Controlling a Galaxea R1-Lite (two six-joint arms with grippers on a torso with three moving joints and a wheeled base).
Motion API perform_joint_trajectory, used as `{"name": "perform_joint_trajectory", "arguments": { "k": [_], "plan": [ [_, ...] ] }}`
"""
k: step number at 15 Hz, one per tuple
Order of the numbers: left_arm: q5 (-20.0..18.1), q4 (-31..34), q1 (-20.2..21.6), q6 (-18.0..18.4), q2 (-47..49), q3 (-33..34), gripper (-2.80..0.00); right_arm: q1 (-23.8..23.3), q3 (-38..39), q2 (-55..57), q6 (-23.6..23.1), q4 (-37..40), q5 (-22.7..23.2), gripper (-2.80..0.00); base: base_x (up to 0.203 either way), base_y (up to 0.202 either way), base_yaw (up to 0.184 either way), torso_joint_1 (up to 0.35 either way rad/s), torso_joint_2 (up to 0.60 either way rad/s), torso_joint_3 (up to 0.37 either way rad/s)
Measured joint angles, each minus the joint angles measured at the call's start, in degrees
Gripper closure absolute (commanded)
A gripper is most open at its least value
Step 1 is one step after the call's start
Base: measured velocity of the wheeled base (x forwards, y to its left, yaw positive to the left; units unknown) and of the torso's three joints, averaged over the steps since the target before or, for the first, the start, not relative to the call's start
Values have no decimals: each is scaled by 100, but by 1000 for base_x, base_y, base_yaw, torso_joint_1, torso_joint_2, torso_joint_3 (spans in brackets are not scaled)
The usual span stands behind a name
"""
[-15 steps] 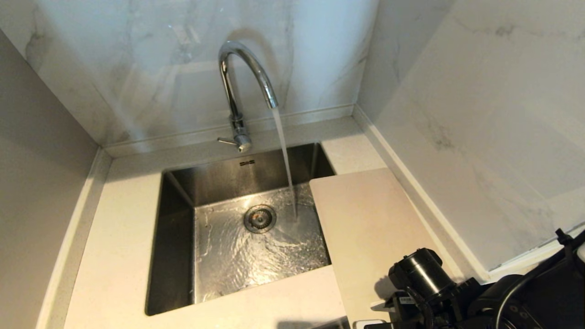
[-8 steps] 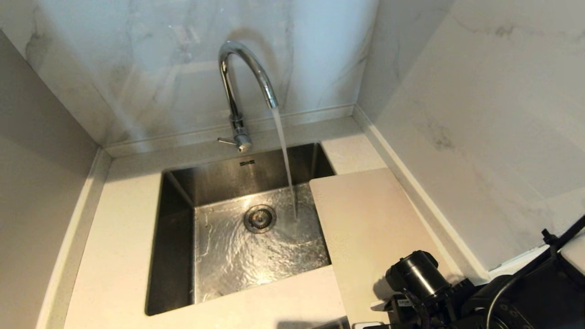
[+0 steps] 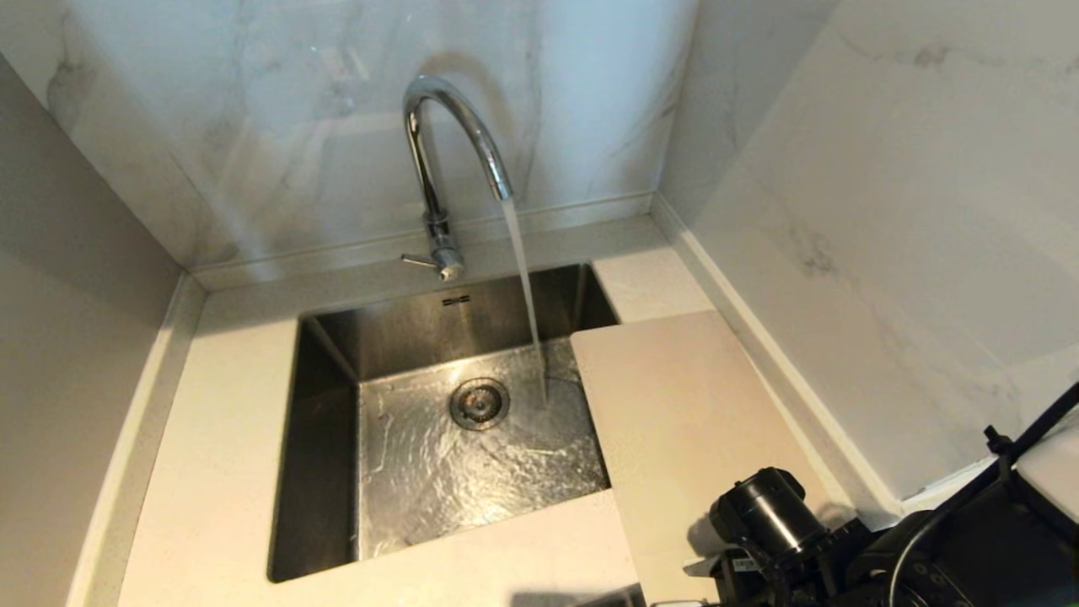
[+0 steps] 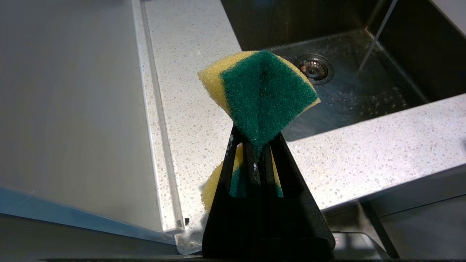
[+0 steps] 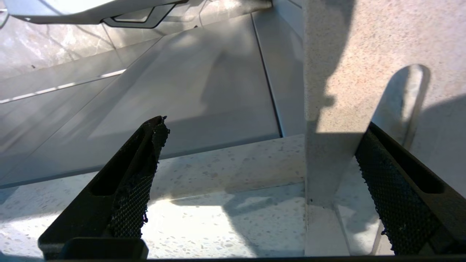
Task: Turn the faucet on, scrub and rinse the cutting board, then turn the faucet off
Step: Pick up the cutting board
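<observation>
Faucet (image 3: 447,160): running into the sink (image 3: 324,362), my landmark. Cutting board (image 3: 683,405): flat on the counter at the sink's right, one edge overhanging the basin. My right gripper (image 5: 260,163): spread wide at the board's near end. My left gripper (image 4: 259,160): pinching a green-yellow sponge (image 4: 260,94).

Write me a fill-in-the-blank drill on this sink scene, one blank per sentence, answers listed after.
1. Water runs from the faucet into the ____.
2. The left hand is shut on a yellow and green ____.
3. The cutting board lies on the counter beside the sink, on the robot's ____ side.
4. The right hand is ____, with the board's edge between its fingers.

Answers: sink; sponge; right; open
</observation>
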Motion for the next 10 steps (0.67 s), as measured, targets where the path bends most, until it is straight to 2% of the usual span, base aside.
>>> {"name": "perform_joint_trajectory", "arguments": {
  "k": [8,10],
  "plan": [
    [-2,1,0,4,0,0,0,0,-8,380,1,-47,10,-280,0,0,0,0,0,0],
    [-2,-1,0,4,0,0,0,0,23,535,9,-448,10,-280,0,0,0,0,0,0]
  ]
}}
